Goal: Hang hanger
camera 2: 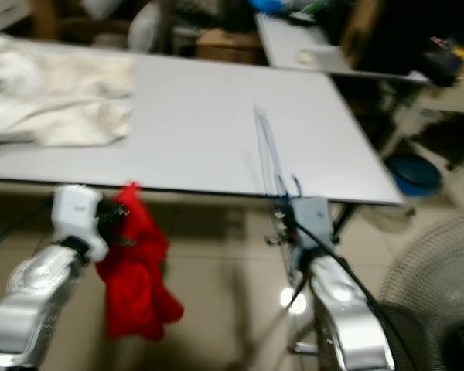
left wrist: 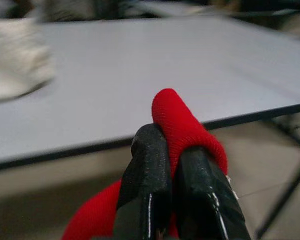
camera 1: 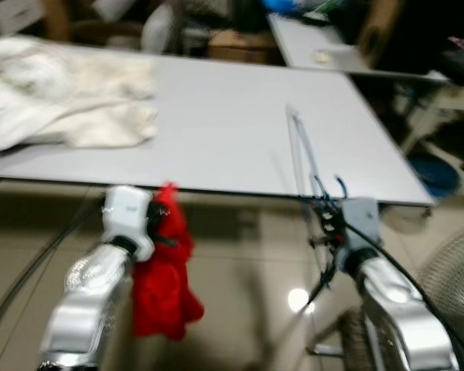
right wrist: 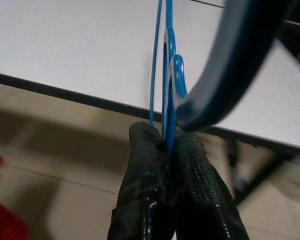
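Note:
My left gripper [camera 1: 161, 219] is shut on a red garment [camera 1: 164, 278], which hangs limp from it below the near edge of the grey table [camera 1: 216, 116]. The pinched fold of the red garment [left wrist: 182, 125] sticks up between the black fingers [left wrist: 147, 180]. Over at the table's near right edge, my right gripper [camera 1: 325, 220] is shut on a thin blue wire hanger [camera 1: 301, 151]. That hanger reaches out over the tabletop. Up close, the blue hanger [right wrist: 166, 75] runs up from between the fingers [right wrist: 145, 190], its hook curling beside them.
A pile of white cloth [camera 1: 62, 100] lies on the table's far left. A second grey table [camera 1: 332, 50] stands behind on the right. A fan's wire guard [camera 1: 448, 270] sits on the tiled floor at the right, with a blue bin [camera 1: 433, 174] beyond.

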You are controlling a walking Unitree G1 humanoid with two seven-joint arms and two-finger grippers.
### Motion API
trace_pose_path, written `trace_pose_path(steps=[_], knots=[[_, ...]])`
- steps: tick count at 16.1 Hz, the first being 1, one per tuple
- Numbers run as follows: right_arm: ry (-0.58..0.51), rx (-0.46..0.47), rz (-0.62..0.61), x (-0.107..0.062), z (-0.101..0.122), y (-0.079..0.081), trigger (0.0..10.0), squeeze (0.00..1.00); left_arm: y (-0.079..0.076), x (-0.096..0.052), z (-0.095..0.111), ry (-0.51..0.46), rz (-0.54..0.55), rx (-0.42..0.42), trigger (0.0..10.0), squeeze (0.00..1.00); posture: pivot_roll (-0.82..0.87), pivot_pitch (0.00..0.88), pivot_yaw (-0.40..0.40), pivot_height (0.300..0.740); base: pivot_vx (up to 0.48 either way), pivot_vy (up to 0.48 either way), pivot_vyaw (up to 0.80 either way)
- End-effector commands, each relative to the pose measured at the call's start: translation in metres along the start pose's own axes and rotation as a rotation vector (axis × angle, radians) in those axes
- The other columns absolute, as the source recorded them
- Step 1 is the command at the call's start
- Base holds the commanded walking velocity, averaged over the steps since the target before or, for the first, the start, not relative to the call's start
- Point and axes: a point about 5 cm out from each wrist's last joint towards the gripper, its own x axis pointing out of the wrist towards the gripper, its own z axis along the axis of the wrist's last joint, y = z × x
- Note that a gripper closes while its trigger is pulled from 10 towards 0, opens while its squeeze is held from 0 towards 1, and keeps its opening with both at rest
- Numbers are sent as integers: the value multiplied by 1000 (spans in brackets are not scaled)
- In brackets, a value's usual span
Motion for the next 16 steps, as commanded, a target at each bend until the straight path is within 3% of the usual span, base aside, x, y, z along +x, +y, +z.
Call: trace_pose_path(steps=[1, 5, 12, 13, 14, 16], knots=[[-42, -3, 24, 1, 11, 3, 10000, 0, 7, 2, 15, -70, 11, 20, 10000, 0, -63, 0, -61, 740, 300, 0, -800], [-66, -51, 75, 2, 19, 2, 10000, 0, 11, 10, 23, -95, 11, 35, 10000, 0, -64, 0, -69, 740, 348, 0, -331], [-139, -234, 406, -12, 47, -10, 10000, 0, 40, 29, 62, -168, 71, 127, 10000, 0, -61, 0, -69, 740, 356, 0, 0], [-122, -298, 560, -24, 53, -15, 10000, 0, 54, 36, 87, -221, 90, 173, 10000, 0, -55, 0, -73, 740, 368, 0, 0], [-115, -310, 596, -27, 54, -16, 10000, 0, 57, 38, 93, -232, 96, 183, 10000, 0, -55, 0, -73, 740, 368, 0, 0], [-57, -361, 802, -49, 66, -30, 10000, 0, 90, 50, 138, -303, 159, 241, 10000, 0, -42, 0, -77, 740, 366, 0, 0]])
